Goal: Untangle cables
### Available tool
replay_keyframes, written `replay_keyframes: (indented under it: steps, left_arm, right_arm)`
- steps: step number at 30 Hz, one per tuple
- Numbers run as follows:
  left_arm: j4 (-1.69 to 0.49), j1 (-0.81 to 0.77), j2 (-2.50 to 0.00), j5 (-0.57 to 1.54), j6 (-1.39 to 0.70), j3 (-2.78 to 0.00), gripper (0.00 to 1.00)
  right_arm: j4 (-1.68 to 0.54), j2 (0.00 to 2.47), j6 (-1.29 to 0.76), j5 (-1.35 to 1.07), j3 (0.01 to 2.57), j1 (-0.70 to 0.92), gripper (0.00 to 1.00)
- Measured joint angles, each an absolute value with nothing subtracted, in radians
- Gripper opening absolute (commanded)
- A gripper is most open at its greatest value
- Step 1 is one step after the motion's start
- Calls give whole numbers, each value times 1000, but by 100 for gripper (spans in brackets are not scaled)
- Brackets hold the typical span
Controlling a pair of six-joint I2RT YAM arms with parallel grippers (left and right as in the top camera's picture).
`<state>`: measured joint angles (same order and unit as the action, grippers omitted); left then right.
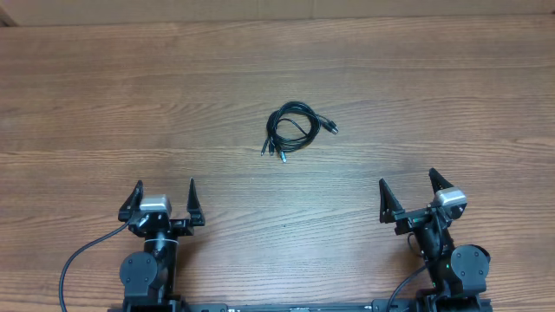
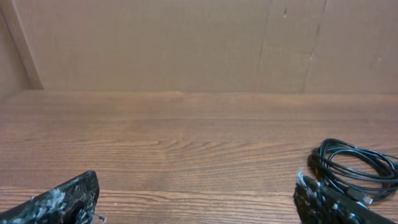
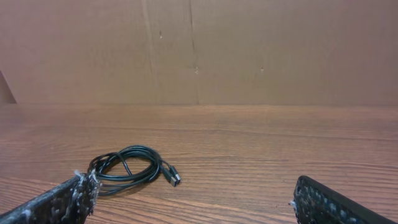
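The cables [image 1: 293, 127] lie as one small coiled bundle of thin black cords with plug tips on the wooden table, at the middle of the overhead view. The bundle also shows at the right edge of the left wrist view [image 2: 354, 167] and at the left of the right wrist view [image 3: 127, 168]. My left gripper [image 1: 164, 196] is open and empty near the front left. My right gripper [image 1: 408, 190] is open and empty near the front right. Both grippers are well short of the bundle.
The wooden table [image 1: 130, 95] spreads all round the bundle. A brown cardboard wall [image 2: 186, 43] stands along the table's far edge. Thick black arm wires [image 1: 82, 260] run by the arm bases at the front.
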<state>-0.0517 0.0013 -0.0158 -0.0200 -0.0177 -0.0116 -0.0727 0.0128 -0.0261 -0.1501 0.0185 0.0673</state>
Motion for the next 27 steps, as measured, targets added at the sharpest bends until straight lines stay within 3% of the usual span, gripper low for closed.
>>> replay_keyframes:
  steps: [27]
  left_arm:
    - [-75,1,-16,34,-18,-11,100]
  right_arm:
    - [-72,13,-26,-150,19,67,100]
